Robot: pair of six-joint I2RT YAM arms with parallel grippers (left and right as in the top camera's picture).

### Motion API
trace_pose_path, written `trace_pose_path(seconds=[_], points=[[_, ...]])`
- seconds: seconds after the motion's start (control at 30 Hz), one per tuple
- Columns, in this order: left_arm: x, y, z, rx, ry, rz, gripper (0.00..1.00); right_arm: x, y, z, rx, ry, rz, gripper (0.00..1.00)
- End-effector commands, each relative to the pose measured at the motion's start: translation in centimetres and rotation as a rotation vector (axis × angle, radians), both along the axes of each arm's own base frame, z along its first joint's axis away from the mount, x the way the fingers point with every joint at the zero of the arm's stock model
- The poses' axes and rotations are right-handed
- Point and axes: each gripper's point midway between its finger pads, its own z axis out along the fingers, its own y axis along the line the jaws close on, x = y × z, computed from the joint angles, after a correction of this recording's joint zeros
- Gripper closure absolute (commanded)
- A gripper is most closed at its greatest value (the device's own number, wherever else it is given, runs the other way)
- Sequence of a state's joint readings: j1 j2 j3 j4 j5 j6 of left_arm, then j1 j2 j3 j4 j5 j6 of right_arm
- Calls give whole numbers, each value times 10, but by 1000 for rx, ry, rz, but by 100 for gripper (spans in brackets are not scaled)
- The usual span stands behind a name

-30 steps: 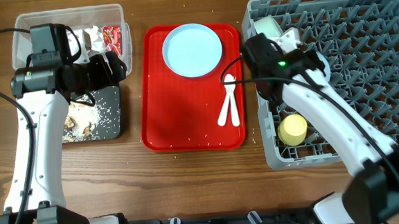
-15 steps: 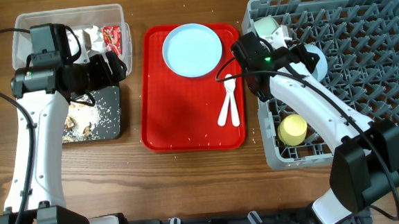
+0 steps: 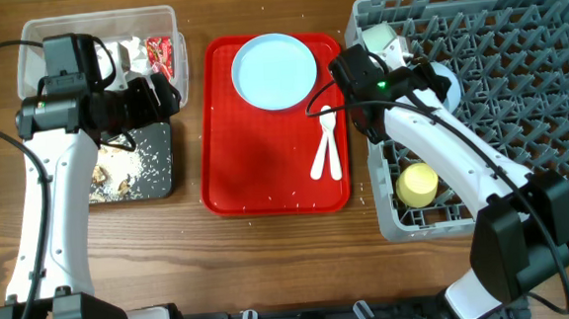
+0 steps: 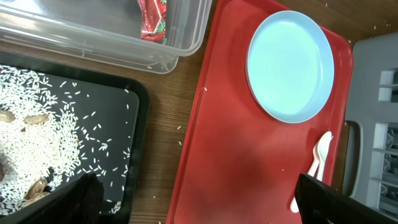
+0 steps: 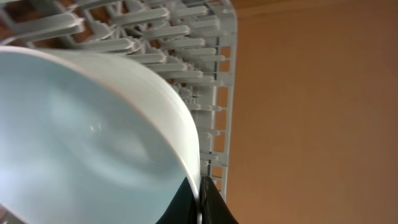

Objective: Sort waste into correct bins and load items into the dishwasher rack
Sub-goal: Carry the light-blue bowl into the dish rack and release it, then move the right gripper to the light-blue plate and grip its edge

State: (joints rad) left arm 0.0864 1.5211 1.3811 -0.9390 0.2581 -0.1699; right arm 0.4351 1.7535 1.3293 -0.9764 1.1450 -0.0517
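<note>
as the loading is going on, dishwasher rack (image 3: 519,115): standing right of the red tray (image 3: 266,185), already carrying the pale green cup (image 3: 381,39) and yellow cup (image 3: 417,183).
right gripper (image 5: 200,200): pinching the rim of the pale blue bowl (image 5: 81,143) at the rack's side nearest the red tray; whether the bowl is resting on the pegs, i cannot tell.
left gripper (image 3: 158,91): spreading wide and empty, hovering left of the red tray.
waste: red wrapper (image 3: 162,54) and tissue (image 3: 138,56) lying in the clear tub (image 3: 172,20), rice (image 3: 132,169) in the black tray (image 3: 157,138), both left of the red tray.
remaining: plate (image 3: 275,71) and spoon and fork (image 3: 324,152) waiting on the red tray; seemingly past halfway.
</note>
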Motion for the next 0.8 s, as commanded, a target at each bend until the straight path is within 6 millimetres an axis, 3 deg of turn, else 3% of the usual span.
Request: trace_pose_path(seconds=[0.0,0.23,0.43,0.57,0.77], points=[[3,2,6,9,-20,1,0,-2,10,-25,51,117,46,96],[3,2,6,9,-20,1,0,-4,22,-34,75,197,110,95],[3,2,6,9,-20,1,0,-6,38,-40,93,240,167,64],[3,2,6,9,-20,1,0,-8,51,-39,89,242,201,51],[3,2,6,9,-20,1,0,-14,75,-43,165,258,266,47]])
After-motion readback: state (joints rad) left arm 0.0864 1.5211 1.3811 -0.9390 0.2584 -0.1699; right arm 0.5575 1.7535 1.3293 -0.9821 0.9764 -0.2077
